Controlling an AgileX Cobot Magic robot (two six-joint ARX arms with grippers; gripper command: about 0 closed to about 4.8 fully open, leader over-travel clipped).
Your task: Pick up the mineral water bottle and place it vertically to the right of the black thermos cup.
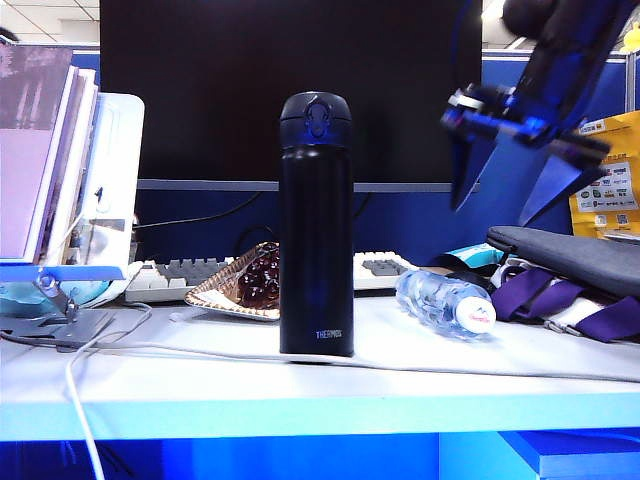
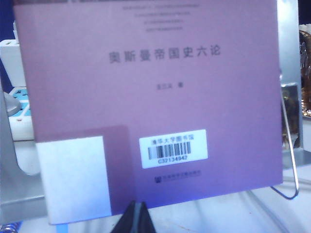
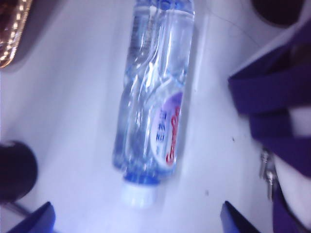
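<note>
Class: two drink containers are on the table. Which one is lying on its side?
The mineral water bottle, clear plastic with a white cap, lies on its side below the open right hand. The black thermos cup stands upright.

White surface (image 1: 200,385) carries the clutter. Far left: books (image 1: 45,150) upright in a metal bookend (image 1: 80,325); the left wrist view shows a purple cover with a barcode sticker (image 2: 174,148). Behind: dark monitor (image 1: 200,90), white-grey keyboard (image 1: 180,275). Patterned dish (image 1: 235,295) with dark glossy contents sits in front of the keyboard. White cable (image 1: 200,352) runs across the front. Right: grey bag (image 1: 570,255) with purple straps (image 1: 555,300), yellow package (image 1: 610,185) behind.
</note>
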